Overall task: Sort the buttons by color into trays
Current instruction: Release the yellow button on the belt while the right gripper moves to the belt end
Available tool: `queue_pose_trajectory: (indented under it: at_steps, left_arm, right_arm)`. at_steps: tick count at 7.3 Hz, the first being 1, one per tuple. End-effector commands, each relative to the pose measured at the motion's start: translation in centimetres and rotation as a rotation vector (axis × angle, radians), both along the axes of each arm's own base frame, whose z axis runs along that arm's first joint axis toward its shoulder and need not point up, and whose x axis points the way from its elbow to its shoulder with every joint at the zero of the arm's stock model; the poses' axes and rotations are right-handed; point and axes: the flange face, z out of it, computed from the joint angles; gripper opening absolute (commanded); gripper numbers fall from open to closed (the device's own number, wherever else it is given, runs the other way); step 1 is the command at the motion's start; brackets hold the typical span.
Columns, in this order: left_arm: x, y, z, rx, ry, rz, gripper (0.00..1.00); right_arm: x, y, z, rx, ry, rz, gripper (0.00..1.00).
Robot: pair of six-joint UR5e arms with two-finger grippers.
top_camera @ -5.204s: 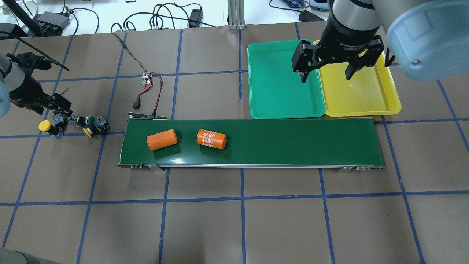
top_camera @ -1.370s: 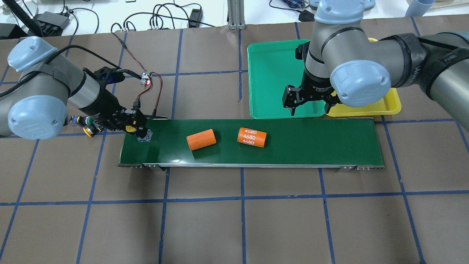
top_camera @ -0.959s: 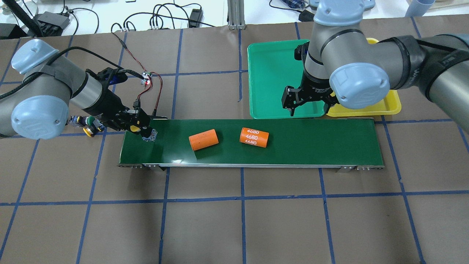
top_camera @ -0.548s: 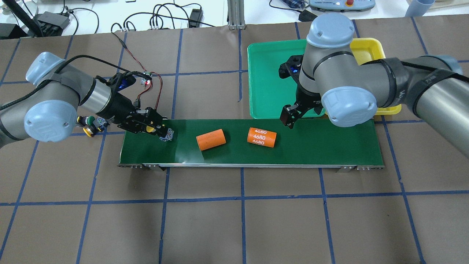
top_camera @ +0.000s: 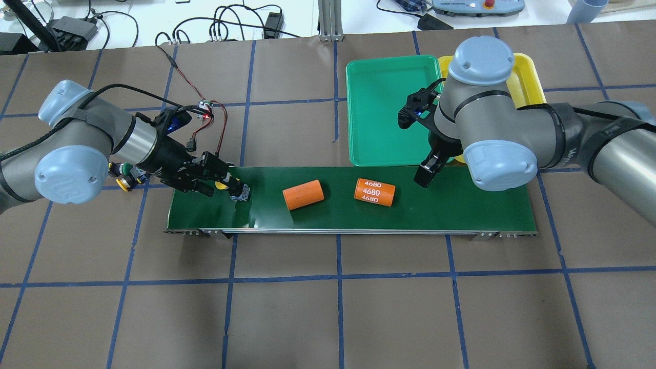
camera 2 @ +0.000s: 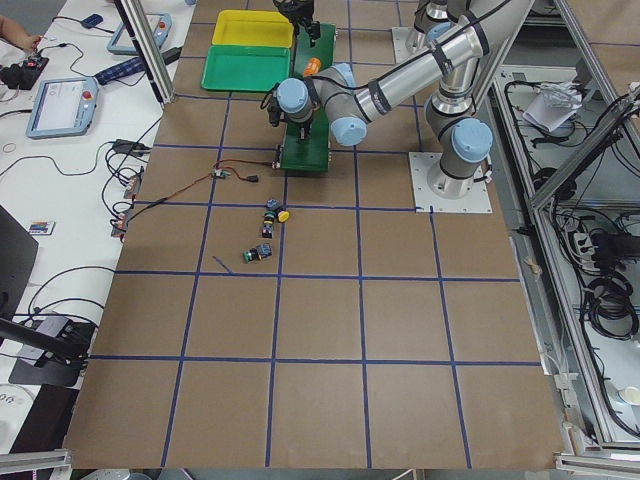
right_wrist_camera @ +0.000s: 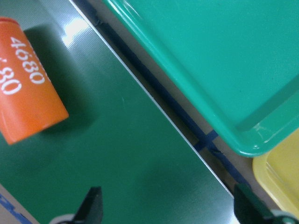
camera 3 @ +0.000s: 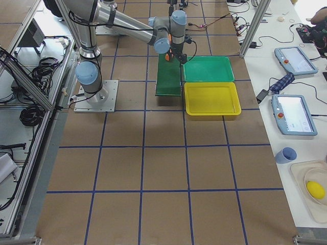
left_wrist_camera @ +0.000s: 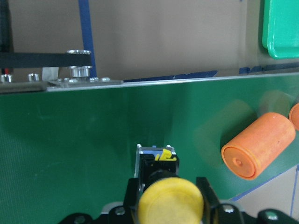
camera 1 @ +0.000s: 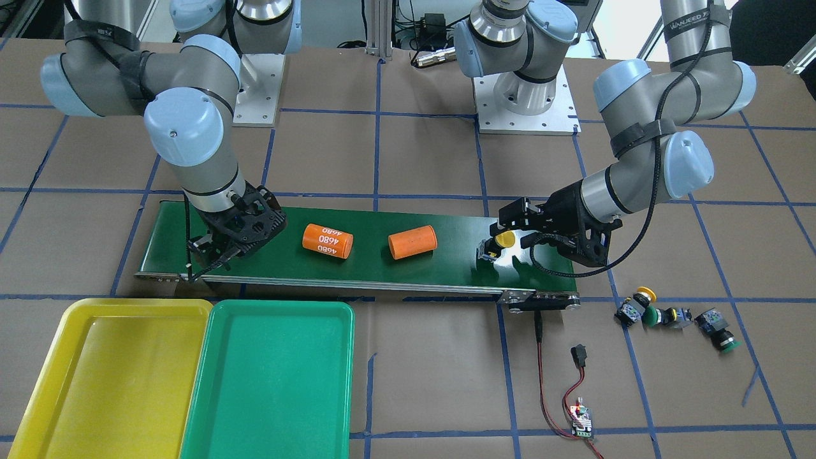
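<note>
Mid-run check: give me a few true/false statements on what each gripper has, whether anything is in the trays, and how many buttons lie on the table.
1. The left gripper is letting go of a yellow button over the belt. True.
2. A button lies in one of the trays. False: the green tray and the yellow tray hold none.
3. The right gripper grips an orange cylinder. False: the right gripper is open over the belt, and both orange cylinders lie free on it.
4. Three buttons lie on the table beside the belt. True: one yellow, two green.
</note>
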Motion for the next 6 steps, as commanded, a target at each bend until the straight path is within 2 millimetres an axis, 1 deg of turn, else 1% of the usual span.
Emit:
queue_pose_trajectory:
  at_steps: [1, 2, 3, 4, 5, 6]
  left_arm:
    - [1.4, -0.1, 0.9, -0.015, -0.009, 0.028, 1.0]
    - [1.8, -0.5, 1.9, -0.035, -0.029, 0.029, 1.0]
    - [3.7, -1.7, 4.4, -0.065, -0.163, 0.011, 1.0]
    - [6.9, -4.1, 7.8, -0.046, -0.314, -0.002, 1.0]
    - [10.8, -7.0, 11.1, -0.055, -0.434, 0.006, 1.0]
    - [14.4, -9.7, 12.5, -0.06, -0.528, 0.025, 1.0]
  right_arm:
    - [-2.9, 2.3, -0.7, -0.005, 0.003, 0.133, 0.99]
    - [-4.3, 4.0, -1.3, -0.018, 0.004, 0.164, 0.99]
    - [-5.6, 4.8, -2.5, -0.009, -0.008, 0.202, 0.99]
    - [-6.6, 4.8, -2.7, -0.006, -0.006, 0.263, 1.0]
    - [-6.8, 4.9, -2.7, -0.004, -0.001, 0.302, 1.0]
    - [-6.7, 4.9, -2.7, -0.003, -0.002, 0.322, 1.0]
